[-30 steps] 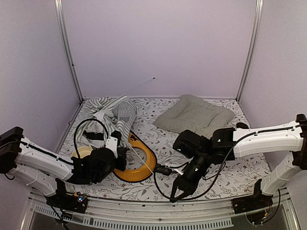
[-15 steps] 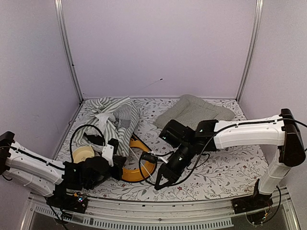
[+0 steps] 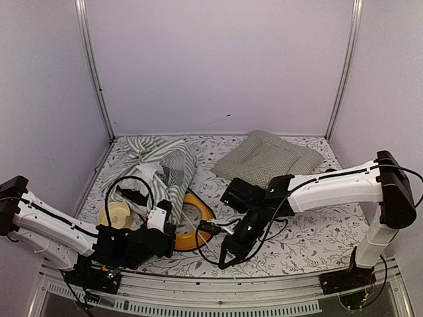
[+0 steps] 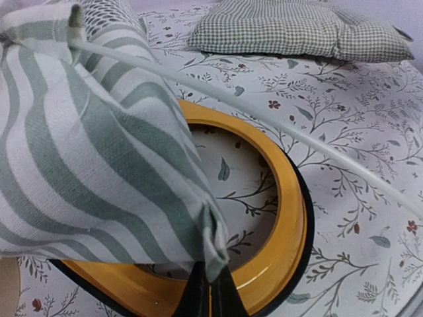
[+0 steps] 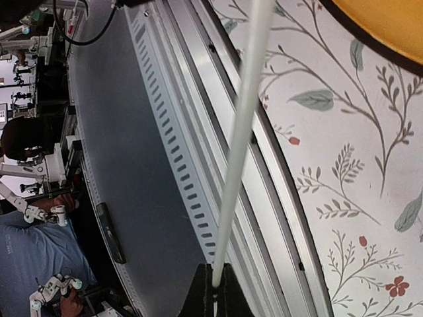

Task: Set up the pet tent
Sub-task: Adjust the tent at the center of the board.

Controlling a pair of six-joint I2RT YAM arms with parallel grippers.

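Observation:
The pet tent [image 3: 162, 165] lies collapsed at the left of the table as a heap of green-and-white striped fabric with a grey mesh patch. My left gripper [image 4: 210, 287] is shut on a folded corner of the striped fabric [image 4: 99, 152], low over a yellow dish; from above this gripper [image 3: 169, 228] is near the front left. A thin white pole [image 4: 264, 117] runs out of the fabric toward the right. My right gripper [image 5: 213, 285] is shut on that pole [image 5: 240, 145] near its end, and from above it [image 3: 228, 257] hangs at the table's front edge.
A yellow dish with a black rim [image 3: 199, 221] lies partly under the fabric. The green-checked cushion [image 3: 268, 158] sits at the back right. A beige round bowl [image 3: 115, 214] is at the front left. The metal rail [image 5: 218, 112] borders the floral tablecloth's near edge.
The left gripper has drawn the fabric corner toward the near edge, stretching the tent forward. The right gripper has moved left with the pole, staying low by the front edge.

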